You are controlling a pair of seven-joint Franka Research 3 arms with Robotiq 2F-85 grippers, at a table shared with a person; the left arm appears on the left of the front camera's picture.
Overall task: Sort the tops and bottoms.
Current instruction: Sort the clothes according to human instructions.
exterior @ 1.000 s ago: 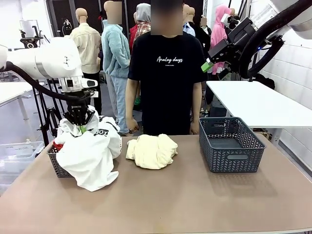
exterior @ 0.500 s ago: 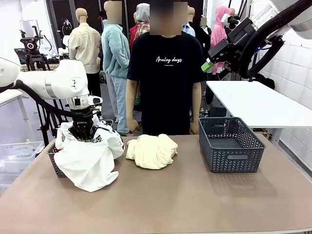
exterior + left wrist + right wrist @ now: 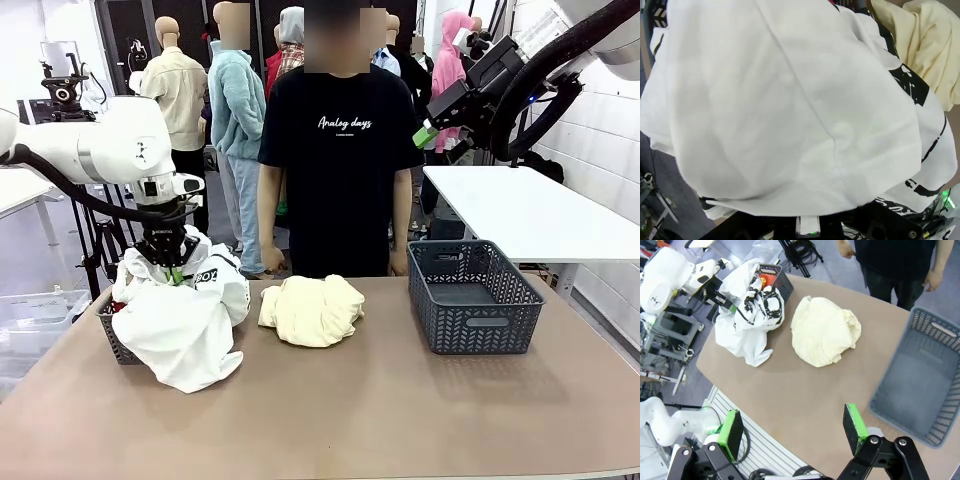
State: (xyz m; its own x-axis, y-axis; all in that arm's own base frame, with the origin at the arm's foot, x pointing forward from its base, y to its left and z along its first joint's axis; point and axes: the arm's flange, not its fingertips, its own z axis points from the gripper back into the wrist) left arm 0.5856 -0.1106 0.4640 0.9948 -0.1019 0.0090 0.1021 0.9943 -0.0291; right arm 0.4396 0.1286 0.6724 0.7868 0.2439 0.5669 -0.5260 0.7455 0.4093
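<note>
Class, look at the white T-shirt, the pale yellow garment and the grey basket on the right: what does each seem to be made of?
White T-shirt: soft matte knit fabric, probably cotton; it drapes, creases, and shows a stitched seam.
Pale yellow garment: similar soft cloth, crumpled in rounded folds.
Grey basket: rigid moulded plastic, by its regular lattice walls.

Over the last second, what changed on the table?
The left gripper dipped into the white T-shirt, then rose slightly, still pinching it over the left basket. The cream garment, grey basket and raised open right gripper stayed put.
</note>
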